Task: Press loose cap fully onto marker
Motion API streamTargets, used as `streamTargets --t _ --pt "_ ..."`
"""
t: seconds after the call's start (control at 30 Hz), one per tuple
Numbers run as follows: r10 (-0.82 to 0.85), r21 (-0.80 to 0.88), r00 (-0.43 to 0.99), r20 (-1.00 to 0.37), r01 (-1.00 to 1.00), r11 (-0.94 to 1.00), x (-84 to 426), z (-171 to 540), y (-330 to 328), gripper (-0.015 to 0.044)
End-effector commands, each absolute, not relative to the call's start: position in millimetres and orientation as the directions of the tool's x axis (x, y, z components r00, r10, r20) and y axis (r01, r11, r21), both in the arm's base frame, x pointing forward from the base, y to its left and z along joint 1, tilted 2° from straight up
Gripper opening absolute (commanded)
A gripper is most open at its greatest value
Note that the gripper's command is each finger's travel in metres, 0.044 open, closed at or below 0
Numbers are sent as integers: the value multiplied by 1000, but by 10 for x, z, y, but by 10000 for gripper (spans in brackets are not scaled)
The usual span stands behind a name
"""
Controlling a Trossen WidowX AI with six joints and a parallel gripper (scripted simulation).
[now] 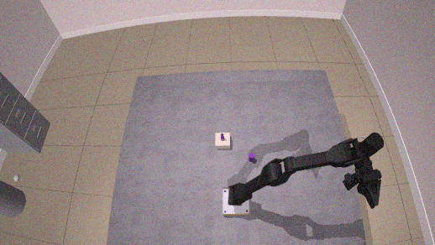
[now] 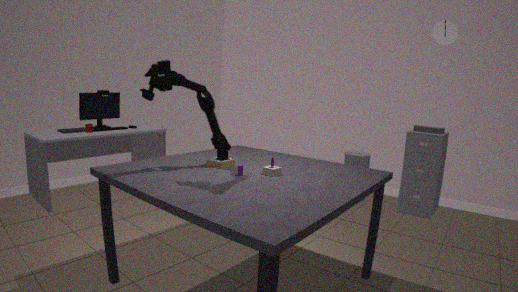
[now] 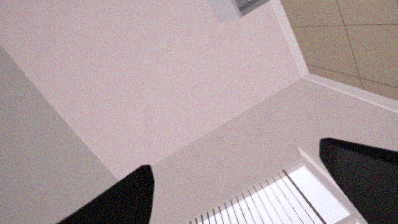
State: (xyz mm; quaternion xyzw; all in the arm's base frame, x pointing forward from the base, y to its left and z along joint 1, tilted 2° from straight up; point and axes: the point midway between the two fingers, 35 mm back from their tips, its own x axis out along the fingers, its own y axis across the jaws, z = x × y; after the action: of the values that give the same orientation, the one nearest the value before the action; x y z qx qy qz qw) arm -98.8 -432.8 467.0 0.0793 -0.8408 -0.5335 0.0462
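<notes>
The light holder block point(image 1: 219, 147) point(image 2: 272, 172) sits on the table, with the purple marker point(image 1: 222, 137) point(image 2: 272, 162) upright in it. No cap shows on the marker. The purple cap point(image 1: 252, 157) point(image 2: 240, 171) stands loose on the table, between the holder block and the arm's base, off to the arm's side. My gripper point(image 1: 359, 195) point(image 2: 145, 83) point(image 3: 236, 160) is open, with nothing between its fingers. It is raised high and far out to the side, well away from cap and marker. The wrist view shows neither of them.
The arm's base plate point(image 1: 227, 208) is fixed on the grey table point(image 1: 168, 168) point(image 2: 280, 200). The arm stretches from it, up past the cap's side, toward the table edge. A desk with a monitor point(image 2: 99, 106) and a filing cabinet point(image 2: 424, 172) stand beyond the table.
</notes>
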Motion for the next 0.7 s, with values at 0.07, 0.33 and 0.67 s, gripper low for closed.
streamTargets --t 0.07,0.33,0.67 --pt "-271 954 -962 -18 -98 283 -796 4587 -4416 321" --pt "-662 908 -732 -159 155 -389 331 4005 -4616 236" --pt "-832 319 -303 -466 819 -477 1691 3050 -4095 236"
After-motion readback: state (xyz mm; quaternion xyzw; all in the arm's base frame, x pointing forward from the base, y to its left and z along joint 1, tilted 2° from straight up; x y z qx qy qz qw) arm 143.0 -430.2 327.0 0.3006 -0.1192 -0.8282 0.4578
